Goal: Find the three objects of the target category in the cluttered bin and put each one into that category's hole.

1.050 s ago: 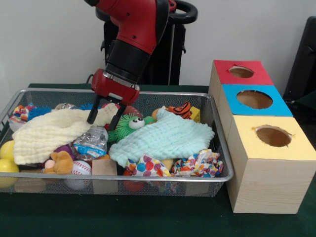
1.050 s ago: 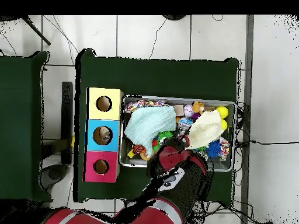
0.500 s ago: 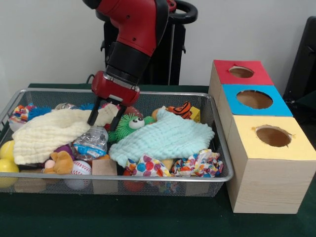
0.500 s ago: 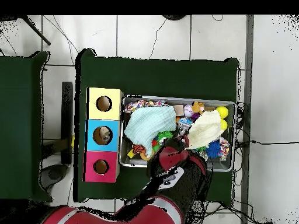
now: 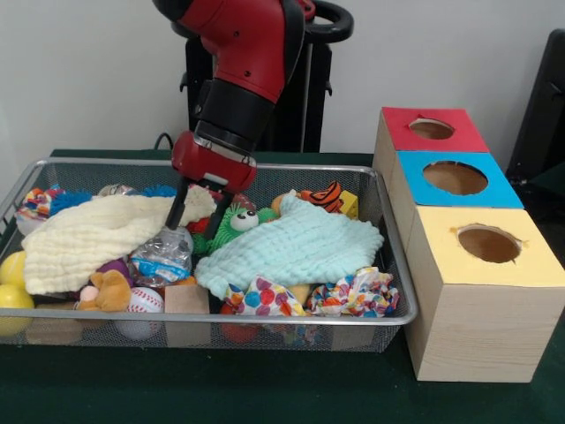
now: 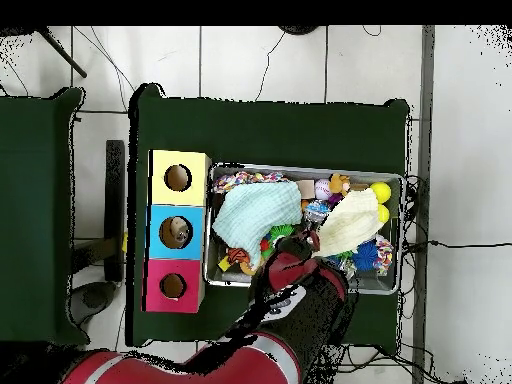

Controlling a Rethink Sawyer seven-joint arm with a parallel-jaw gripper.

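Gripper [image 5: 197, 215], jaws apart, low inside wire bin [image 5: 388, 265], green fuzzy toy [image 5: 231, 223] at 3 o'clock.

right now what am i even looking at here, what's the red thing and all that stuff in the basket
The red thing is a robot arm. Its end effector hangs open over a wire mesh bin and holds nothing. One picture faces the robot across the table; the other looks straight down from above. The bin is crammed with toys: a cream cloth, a mint cloth, a green fuzzy toy with an eye, yellow balls, a baseball and a wooden block. Beside it stands a box with red, blue and yellow holes for sorting.
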